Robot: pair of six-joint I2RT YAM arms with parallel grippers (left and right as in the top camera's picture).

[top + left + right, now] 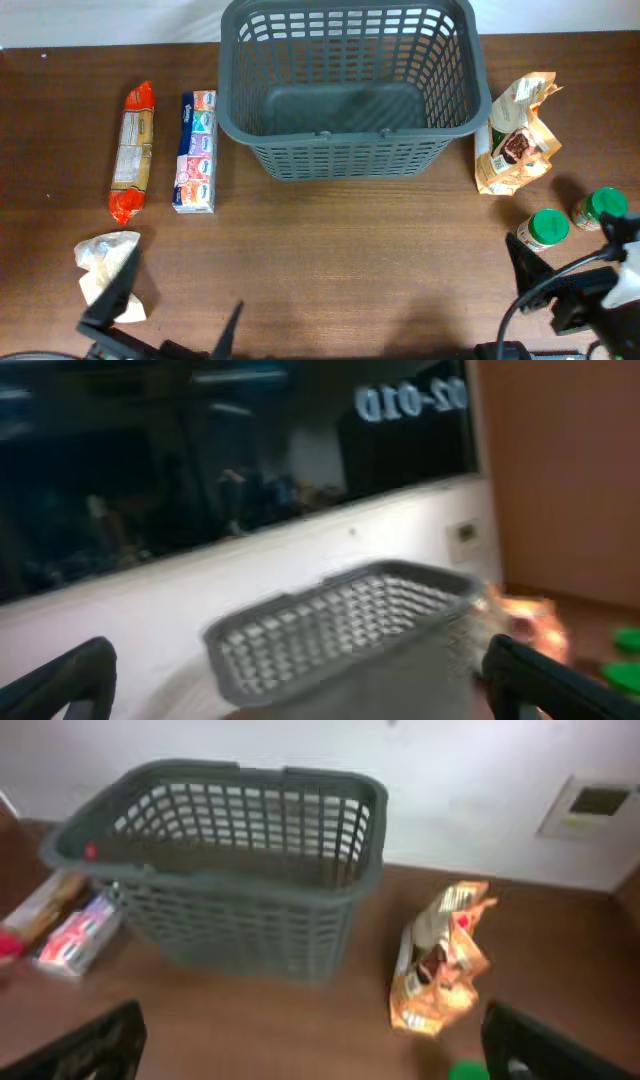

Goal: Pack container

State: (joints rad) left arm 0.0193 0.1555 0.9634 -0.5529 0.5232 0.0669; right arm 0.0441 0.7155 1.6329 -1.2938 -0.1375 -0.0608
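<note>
The large dark grey slotted plastic basket [340, 158] stands at the far middle of the brown wooden table [350, 270]. A long orange-red packet [132, 152] and a blue-and-white carton [195, 152] lie to its left, with a crumpled orange bag [517, 135] and two green-lidded jars [544, 228] to its right. The left gripper [300, 660] and the right gripper [312, 1020] hang near the table's front edge, jaws spread wide, holding nothing.

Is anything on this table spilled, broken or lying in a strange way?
Nothing looks spilled or broken. The orange snack bag right of the container is crumpled, as is the white packet at front left.
</note>
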